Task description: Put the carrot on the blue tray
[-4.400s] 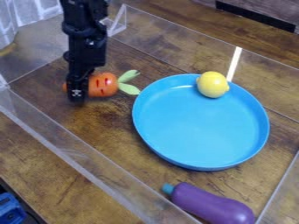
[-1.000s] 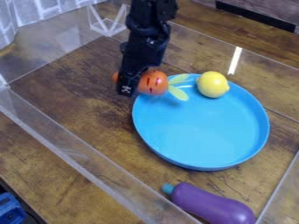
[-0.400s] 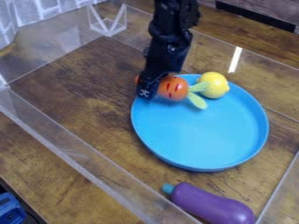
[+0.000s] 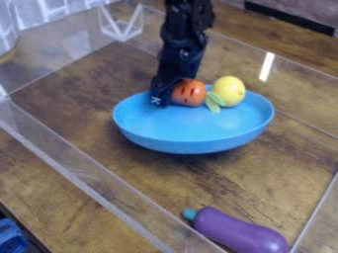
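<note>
While clamped, carrot (image 4: 192, 93) between pincer (image 4: 175, 92) tips, over blue tray (image 4: 185, 130).

The hand (image 4: 168, 91) is black, with a small white mark near its tip. The carrot (image 4: 191, 93) is orange-red with dark grooves and a pale green leafy top. The blue tray (image 4: 193, 126) is plain bright blue. The round fruit (image 4: 228, 91) is yellow. The eggplant (image 4: 243, 233) is deep purple with a blue-green cap. The tabletop (image 4: 93, 109) is dark brown wood grain.
</note>
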Controlling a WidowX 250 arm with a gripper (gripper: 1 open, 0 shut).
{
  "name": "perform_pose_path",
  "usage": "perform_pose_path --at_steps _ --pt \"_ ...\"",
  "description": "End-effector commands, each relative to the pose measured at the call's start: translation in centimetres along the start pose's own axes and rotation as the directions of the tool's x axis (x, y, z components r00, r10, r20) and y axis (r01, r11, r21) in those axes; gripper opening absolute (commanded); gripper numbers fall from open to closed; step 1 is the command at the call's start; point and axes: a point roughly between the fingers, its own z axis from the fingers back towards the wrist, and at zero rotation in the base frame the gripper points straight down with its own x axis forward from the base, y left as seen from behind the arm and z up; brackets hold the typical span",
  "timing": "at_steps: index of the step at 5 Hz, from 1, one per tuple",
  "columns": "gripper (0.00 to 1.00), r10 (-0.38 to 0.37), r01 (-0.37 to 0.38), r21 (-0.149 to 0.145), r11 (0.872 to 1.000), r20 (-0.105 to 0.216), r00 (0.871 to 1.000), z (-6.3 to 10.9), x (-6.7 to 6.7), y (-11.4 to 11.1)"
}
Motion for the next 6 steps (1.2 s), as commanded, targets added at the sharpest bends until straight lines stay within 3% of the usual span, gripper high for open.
perform_pose_path --at_steps 1,2,4,5,6 --pt "0.0 -0.032 0.032 0.021 0.999 0.004 0.999 0.2 -0.2 0.1" --pt "0.0 -0.069 0.069 0.027 0.997 0.01 0.998 0.2 0.0 -0.5" --pt "0.0 -0.216 0.214 0.057 0.975 0.033 0.976 3.1 1.8 -0.7" --pt "0.0 -0.232 0.23 0.061 0.971 0.032 0.972 1.9 1.5 -1.1" --pt "0.0 -0.225 0.223 0.06 0.973 0.027 0.974 1.3 2.7 -1.4"
